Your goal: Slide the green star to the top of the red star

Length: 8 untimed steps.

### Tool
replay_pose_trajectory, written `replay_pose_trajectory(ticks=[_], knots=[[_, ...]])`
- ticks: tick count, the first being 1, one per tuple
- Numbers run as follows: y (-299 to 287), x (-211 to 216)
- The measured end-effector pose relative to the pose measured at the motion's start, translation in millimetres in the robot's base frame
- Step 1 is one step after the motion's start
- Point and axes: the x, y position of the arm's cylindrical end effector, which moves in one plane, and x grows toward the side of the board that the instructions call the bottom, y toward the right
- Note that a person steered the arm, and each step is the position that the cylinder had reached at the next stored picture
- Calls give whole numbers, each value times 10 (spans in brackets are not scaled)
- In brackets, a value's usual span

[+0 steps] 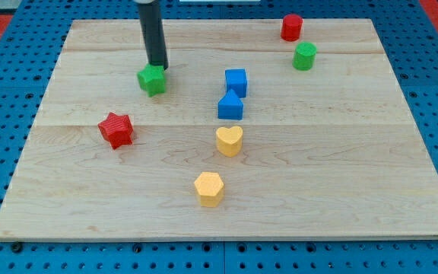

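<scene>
Tip (158,67) touching green star (152,79) at its upper right; red star (116,129) below-left of green star. No fingers here.

Rod (153,30) cut off by the view's top edge, my tip (158,68) touching green star (152,79), its top-right corner in view in front of it.

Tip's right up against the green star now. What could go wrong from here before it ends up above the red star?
1. My tip touches the green star off-centre, at its upper right, so the star may spin or slip aside.
2. Pushing on toward the view's bottom left could overshoot and knock the red star.
3. The green star hides the contact point, so slippage may go unnoticed.
</scene>
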Motion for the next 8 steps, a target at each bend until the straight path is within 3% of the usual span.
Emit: replay_pose_trajectory(ticks=[1, 2, 3, 5, 6, 7, 8], knots=[[-52, 286], [266, 69], [376, 384], [-148, 576], [-90, 530], [202, -31], [918, -694]])
